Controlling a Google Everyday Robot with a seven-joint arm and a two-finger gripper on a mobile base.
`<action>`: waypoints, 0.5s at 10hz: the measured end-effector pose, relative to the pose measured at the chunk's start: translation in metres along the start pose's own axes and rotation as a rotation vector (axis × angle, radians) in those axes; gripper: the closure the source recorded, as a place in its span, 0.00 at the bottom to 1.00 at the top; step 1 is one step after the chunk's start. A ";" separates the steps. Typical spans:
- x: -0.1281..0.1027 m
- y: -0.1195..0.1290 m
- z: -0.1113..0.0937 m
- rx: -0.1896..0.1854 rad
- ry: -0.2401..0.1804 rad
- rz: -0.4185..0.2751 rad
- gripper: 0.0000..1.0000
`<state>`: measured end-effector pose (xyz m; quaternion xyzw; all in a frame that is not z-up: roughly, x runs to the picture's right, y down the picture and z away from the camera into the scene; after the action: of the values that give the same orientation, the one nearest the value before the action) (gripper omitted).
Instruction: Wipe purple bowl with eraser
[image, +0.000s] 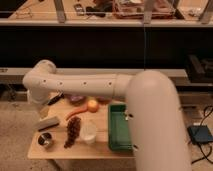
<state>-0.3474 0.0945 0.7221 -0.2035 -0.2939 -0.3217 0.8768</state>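
The purple bowl (77, 98) sits at the back of the wooden table (55, 150), mostly covered by my white arm (85, 82), which stretches across the view from the right. The eraser (48, 123), a dark-grey block, lies flat near the table's left edge with nothing touching it. My gripper is hidden behind the arm's last links (38, 96), which hang over the table's rear left corner, left of the bowl and above the eraser. Nothing shows as held.
A steel cup (45, 140) stands at the front left, with dark grapes (74, 132) and a white cup (89, 133) beside it. A carrot (75, 113) and an orange fruit (93, 105) lie mid-table. A green tray (120, 129) fills the right side. A black-handled tool (55, 98) lies at the rear left.
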 end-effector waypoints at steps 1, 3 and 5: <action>-0.002 0.001 0.022 -0.036 0.024 -0.005 0.35; 0.010 0.009 0.060 -0.109 0.075 0.024 0.35; 0.036 0.010 0.088 -0.169 0.124 0.100 0.35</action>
<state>-0.3517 0.1336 0.8088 -0.2710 -0.2001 -0.3131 0.8880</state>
